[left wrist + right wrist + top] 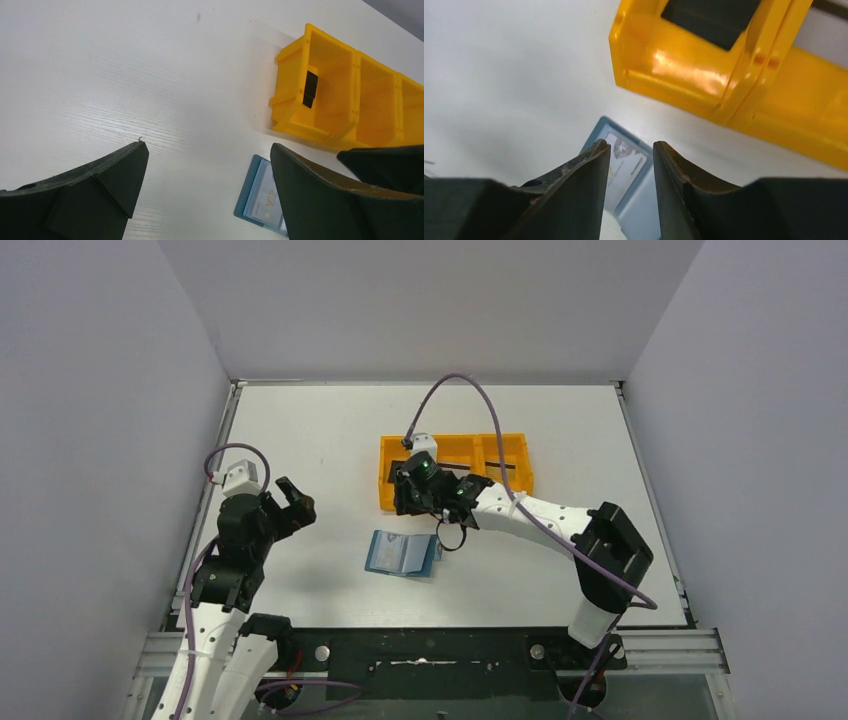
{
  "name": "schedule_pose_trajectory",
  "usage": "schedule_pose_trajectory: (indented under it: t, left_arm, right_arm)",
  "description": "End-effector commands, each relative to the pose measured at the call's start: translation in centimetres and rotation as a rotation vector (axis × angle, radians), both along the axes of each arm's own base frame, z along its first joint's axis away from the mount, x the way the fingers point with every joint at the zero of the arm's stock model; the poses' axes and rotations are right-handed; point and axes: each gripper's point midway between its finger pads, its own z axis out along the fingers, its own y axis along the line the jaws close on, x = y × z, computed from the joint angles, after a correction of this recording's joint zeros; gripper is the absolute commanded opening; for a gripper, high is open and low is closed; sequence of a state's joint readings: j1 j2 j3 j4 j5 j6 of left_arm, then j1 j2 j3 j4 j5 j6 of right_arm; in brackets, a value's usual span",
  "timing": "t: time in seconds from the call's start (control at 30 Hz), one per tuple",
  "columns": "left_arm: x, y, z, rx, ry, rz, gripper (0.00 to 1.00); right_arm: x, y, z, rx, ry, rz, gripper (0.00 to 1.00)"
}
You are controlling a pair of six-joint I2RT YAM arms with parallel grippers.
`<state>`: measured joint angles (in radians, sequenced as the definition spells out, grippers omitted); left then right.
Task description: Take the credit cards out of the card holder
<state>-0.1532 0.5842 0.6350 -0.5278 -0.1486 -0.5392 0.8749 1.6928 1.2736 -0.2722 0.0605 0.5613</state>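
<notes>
From above, your right claw (408, 498) hangs at the near-left corner of the orange tray (455, 440). The card holder (403, 553) lies open and flat just on the near side of this claw, and your left claw (297, 502) stands well to the left of the holder. In the left wrist view, the left claw (209, 147) is spread wide and holds nothing. A corner of the card holder (262, 200) shows beside its right finger, and ahead to the right a black card (311, 89) lies in the end compartment of the tray (320, 40). In the right wrist view, the right claw (631, 145) has only a narrow gap and is empty. Straight ahead of its tips you see the holder (640, 200) with a silver-grey card (623, 161) in a pocket, and the tray (684, 75) is up and to the right. I judge the cards to be light, stiff, thin and smooth, so they can slip: pinch the flat faces at an exposed edge. The holder looks light and soft and may lift together with the card, so your left claw should press it down. There is open table to the left of both claws, but the tray wall is close beyond the right claw.
</notes>
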Motion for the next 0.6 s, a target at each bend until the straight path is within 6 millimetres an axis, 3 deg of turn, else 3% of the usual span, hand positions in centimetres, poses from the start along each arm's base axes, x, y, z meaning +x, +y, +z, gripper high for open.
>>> schedule_pose_trajectory:
  t: [0.0, 0.17, 0.37, 0.57]
  left_arm:
    - [0.7, 0.0, 2.1, -0.018, -0.068, 0.005, 0.96]
    - [0.6, 0.1, 2.2, -0.018, -0.072, 0.011, 0.96]
    - [0.5, 0.3, 2.7, -0.032, -0.094, 0.032, 0.96]
    - [0.6, 0.1, 2.7, -0.035, -0.093, 0.026, 0.96]
  right_arm:
    - [-2.4, 0.8, -0.1, 0.047, 0.002, -0.191, 0.38]
    - [-5.0, 1.9, -2.7, 0.004, 0.063, -0.201, 0.41]
    - [-6.1, 1.0, -5.5, -0.098, 0.102, -0.278, 0.42]
    - [-6.9, 2.7, -7.0, -0.148, 0.116, -0.238, 0.41]
